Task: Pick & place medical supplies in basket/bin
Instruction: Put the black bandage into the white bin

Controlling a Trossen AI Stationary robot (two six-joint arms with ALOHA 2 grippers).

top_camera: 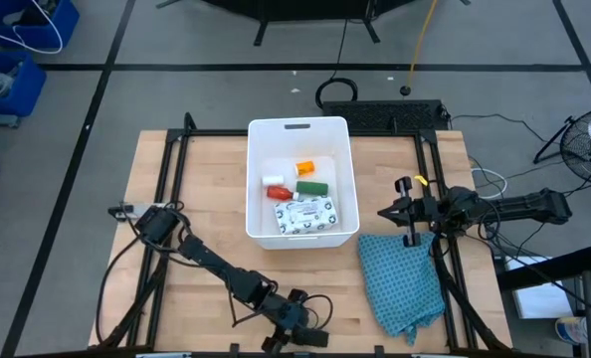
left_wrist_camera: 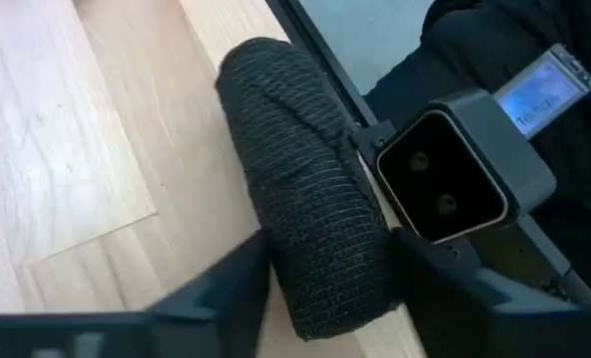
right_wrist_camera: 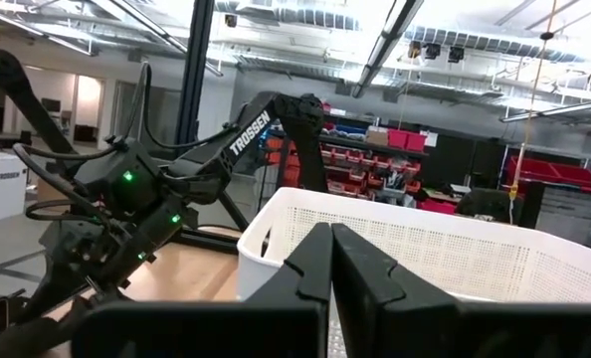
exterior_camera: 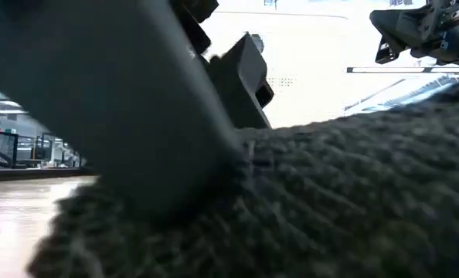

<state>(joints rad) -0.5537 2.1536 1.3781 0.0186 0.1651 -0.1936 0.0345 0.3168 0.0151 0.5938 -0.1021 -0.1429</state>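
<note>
Most supplies, the white packet [top_camera: 304, 215], orange vial [top_camera: 304, 167] and green oblong [top_camera: 311, 187], already lie in the white bin [top_camera: 298, 128]; near the worktop [top_camera: 206, 189] edge, left gripper [left_wrist_camera: 325, 288] fingers straddle the black bandage roll [left_wrist_camera: 305, 189] apart, right gripper [right_wrist_camera: 330, 264] fingers together beside the bin.

Both arms are dark, pretty much matte black, built from chunky jointed segments with loose black cables looping off them. One arm has white "TROSSEN" lettering down a link and a couple of small green lights glowing on its housing. The right pincer [top_camera: 403, 211] has a bit of yellow on it. The left pincer [left_wrist_camera: 325, 288] has flat black fingers.
</note>
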